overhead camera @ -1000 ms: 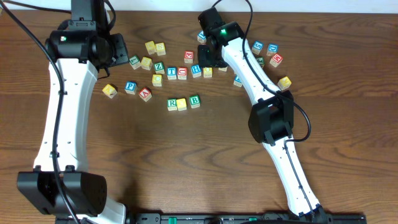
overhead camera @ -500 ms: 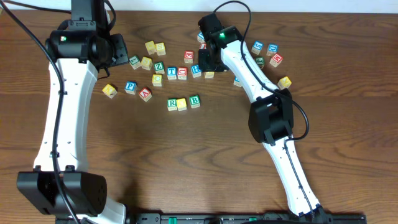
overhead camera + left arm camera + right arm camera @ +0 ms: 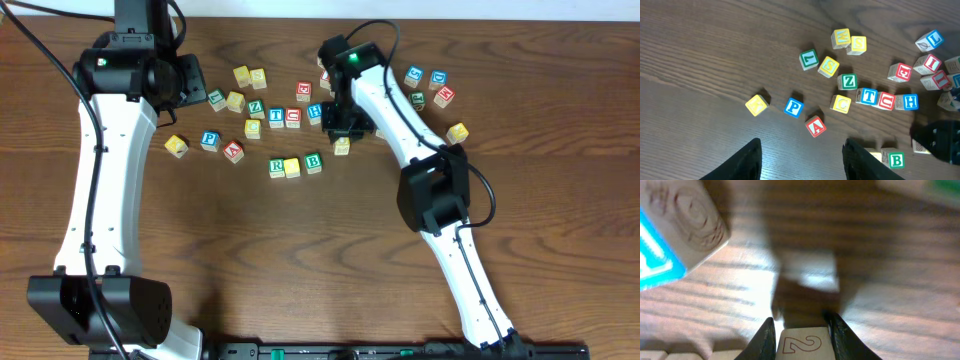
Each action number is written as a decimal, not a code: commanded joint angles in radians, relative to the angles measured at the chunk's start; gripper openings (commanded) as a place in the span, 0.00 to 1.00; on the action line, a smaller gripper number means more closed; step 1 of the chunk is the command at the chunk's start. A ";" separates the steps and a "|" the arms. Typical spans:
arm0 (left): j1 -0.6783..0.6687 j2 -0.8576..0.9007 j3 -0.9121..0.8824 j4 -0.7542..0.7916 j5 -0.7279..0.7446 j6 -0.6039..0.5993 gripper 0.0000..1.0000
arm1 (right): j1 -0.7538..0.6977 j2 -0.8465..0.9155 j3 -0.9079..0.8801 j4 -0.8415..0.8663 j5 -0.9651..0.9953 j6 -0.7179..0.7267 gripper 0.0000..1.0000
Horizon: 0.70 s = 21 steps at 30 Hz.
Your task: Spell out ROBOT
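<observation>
Between right gripper (image 3: pixel 800 323) fingers, cube (image 3: pixel 801 343) marked "2", apparently gripped.

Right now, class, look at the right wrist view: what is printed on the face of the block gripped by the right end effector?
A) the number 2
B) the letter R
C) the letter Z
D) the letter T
A: in the right wrist view the block held between the fingers of the right end effector shows an outlined 2 on its pale face.
</observation>
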 commanded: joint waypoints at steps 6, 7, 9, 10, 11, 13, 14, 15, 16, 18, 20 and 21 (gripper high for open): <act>0.000 0.011 0.006 -0.004 -0.011 0.013 0.51 | 0.079 -0.036 -0.026 -0.009 0.006 0.000 0.20; 0.000 0.011 0.006 -0.004 -0.011 0.013 0.51 | 0.081 -0.036 -0.026 -0.009 0.006 0.000 0.20; 0.000 0.011 0.006 -0.004 -0.011 0.013 0.52 | 0.081 -0.036 -0.026 -0.013 0.006 0.000 0.23; 0.000 0.011 0.006 -0.004 -0.011 0.013 0.52 | 0.081 -0.036 -0.026 -0.017 0.006 0.000 0.26; 0.000 0.011 0.006 -0.004 -0.011 0.013 0.51 | 0.081 -0.036 -0.026 -0.021 0.006 0.000 0.29; 0.000 0.011 0.006 -0.004 -0.011 0.013 0.52 | 0.080 -0.036 -0.026 -0.025 0.015 -0.001 0.39; 0.000 0.011 0.006 -0.004 -0.011 0.013 0.51 | 0.080 -0.036 -0.026 -0.024 0.019 -0.001 0.43; 0.000 0.011 0.006 -0.004 -0.011 0.013 0.52 | 0.080 -0.036 -0.026 -0.024 0.030 -0.001 0.48; 0.000 0.011 0.006 -0.004 -0.011 0.013 0.51 | 0.080 -0.036 -0.026 -0.024 0.036 -0.001 0.49; 0.000 0.011 0.006 -0.003 -0.011 0.013 0.52 | 0.079 -0.037 -0.025 -0.022 0.045 -0.003 0.49; 0.000 0.011 0.006 -0.003 -0.011 0.013 0.52 | 0.073 -0.037 -0.014 -0.020 0.052 -0.015 0.48; 0.000 0.011 0.006 -0.003 -0.011 0.013 0.52 | 0.066 -0.037 0.007 -0.019 0.052 -0.031 0.48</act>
